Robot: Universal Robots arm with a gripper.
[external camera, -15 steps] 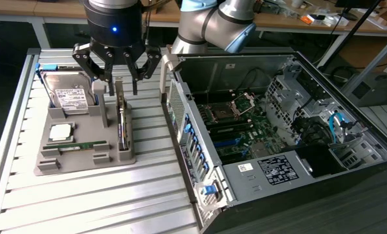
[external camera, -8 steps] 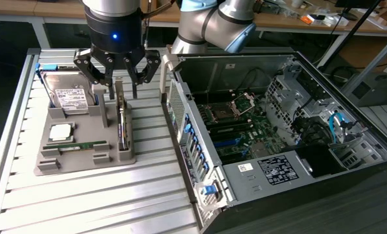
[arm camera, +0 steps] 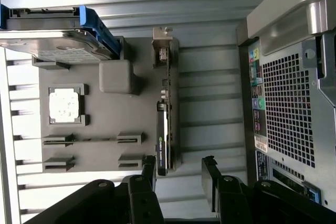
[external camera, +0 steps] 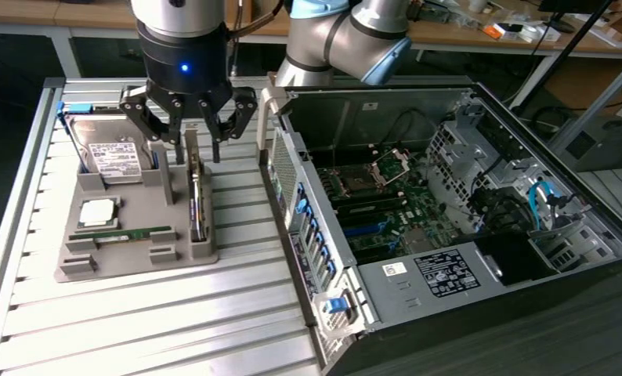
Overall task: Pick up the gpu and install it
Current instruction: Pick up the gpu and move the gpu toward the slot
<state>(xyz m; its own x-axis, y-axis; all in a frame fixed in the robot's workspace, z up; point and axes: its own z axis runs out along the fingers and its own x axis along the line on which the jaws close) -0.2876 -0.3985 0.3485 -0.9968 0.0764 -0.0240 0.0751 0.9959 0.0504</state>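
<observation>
On the exterior view's left, a grey holder point(external camera: 133, 258) lies on the slatted metal table point(external camera: 133, 321). In its far corner stands a silver hard drive point(external camera: 114, 157) with a white label. Nearer to the camera there are a square processor chip point(external camera: 99, 211) and a long green memory stick point(external camera: 121, 233). The gpu point(external camera: 196, 196) stands on its edge in a slot along the side of the holder that faces the computer, not lifted. In the wrist view the gpu point(arm camera: 167, 124) is a thin dark strip with its metal bracket at the far end. The gripper point(external camera: 189, 149) hangs directly above the card. Its fingers point(arm camera: 210, 177) are spread wide and grasp nothing; the near end of the card is between them, closer to one finger, and I cannot tell if that one touches it. To the exterior view's right is the open computer case point(external camera: 290, 180), with the motherboard point(external camera: 385, 204) visible inside
</observation>
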